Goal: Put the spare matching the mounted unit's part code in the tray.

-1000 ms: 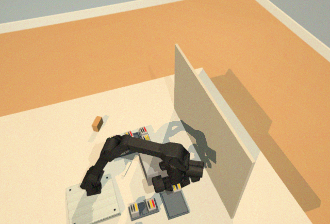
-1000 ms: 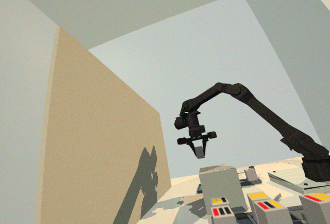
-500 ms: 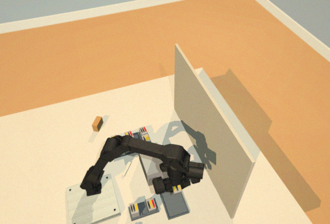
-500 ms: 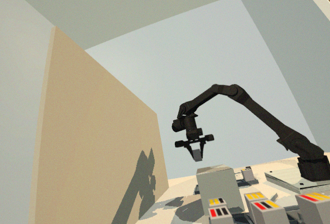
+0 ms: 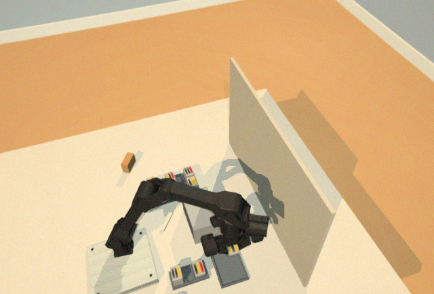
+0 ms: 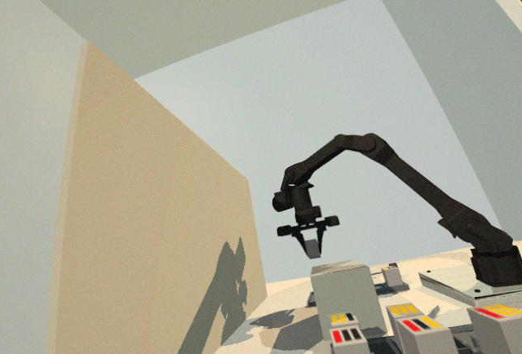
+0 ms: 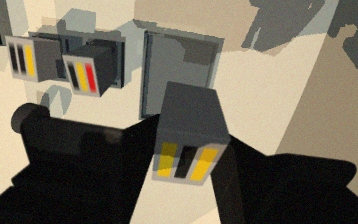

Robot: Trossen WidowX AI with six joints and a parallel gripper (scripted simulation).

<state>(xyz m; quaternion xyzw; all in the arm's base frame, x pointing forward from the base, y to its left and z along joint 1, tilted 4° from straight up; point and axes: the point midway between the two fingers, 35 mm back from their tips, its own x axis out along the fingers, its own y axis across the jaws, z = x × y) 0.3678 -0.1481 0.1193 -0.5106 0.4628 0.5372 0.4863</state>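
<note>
Item: spare, yellow-black-yellow code, clamped in the hand, centre frame, above the counter. Tray just beyond, upper centre. Handling: centre over tray, lower fully, then release.

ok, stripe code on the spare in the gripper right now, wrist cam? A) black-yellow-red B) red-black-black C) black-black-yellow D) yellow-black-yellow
D: in the wrist view the spare clamped in the gripper shows a yellow, a black and a yellow stripe on its end face, and it hangs in front of the grey tray, not yet down in it.
</note>
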